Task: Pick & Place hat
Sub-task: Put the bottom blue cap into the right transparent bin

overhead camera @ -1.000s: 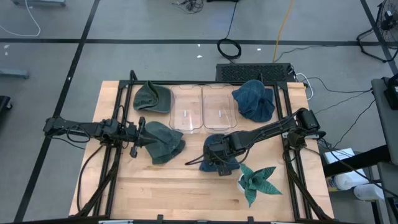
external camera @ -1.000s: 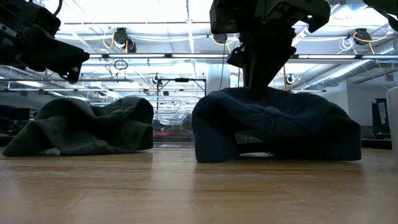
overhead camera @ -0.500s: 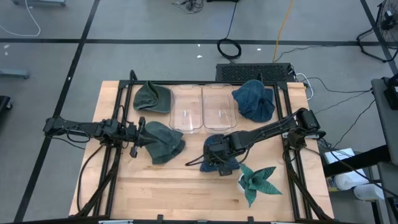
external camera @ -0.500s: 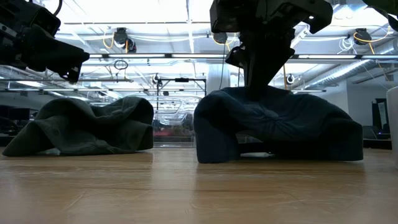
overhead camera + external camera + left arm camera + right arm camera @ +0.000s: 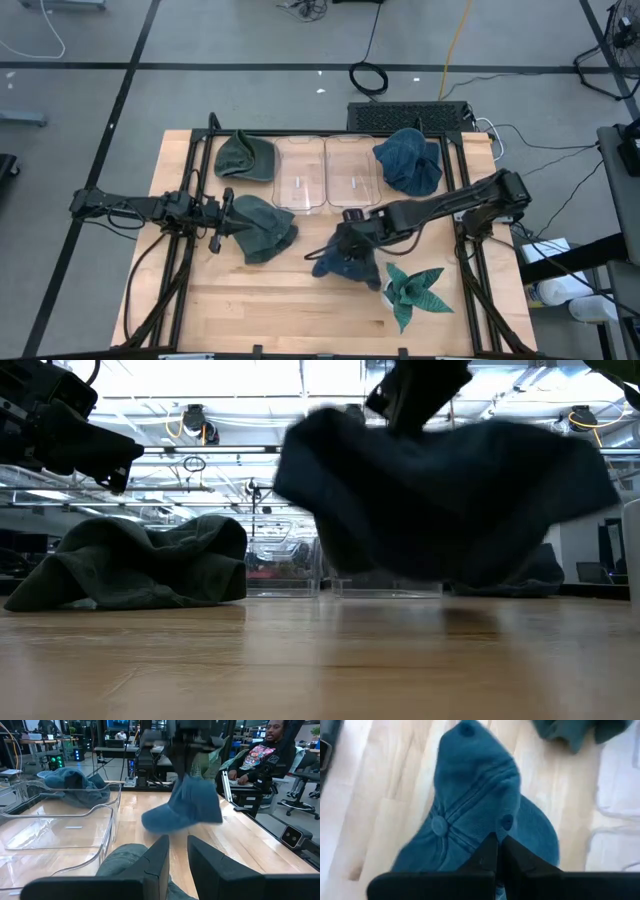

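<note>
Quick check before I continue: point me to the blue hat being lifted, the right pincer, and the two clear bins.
blue hat (image 5: 470,810): right wrist view, on its crown panels.
right pincer (image 5: 497,851): right wrist view, between its shut fingertips pinching the hat.
clear bins (image 5: 300,160): high view, on the left bin's floor.

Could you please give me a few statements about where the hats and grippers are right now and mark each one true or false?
1. The right gripper is shut on the blue hat. True.
2. That blue hat rests flat on the table. False: in the low view it hangs clear of the wood.
3. The left gripper sits at a dark green hat. True.
4. Both clear bins hold hats. False: both look empty.
5. The green paper plant stands between the bins. False: it is near the front right.
</note>
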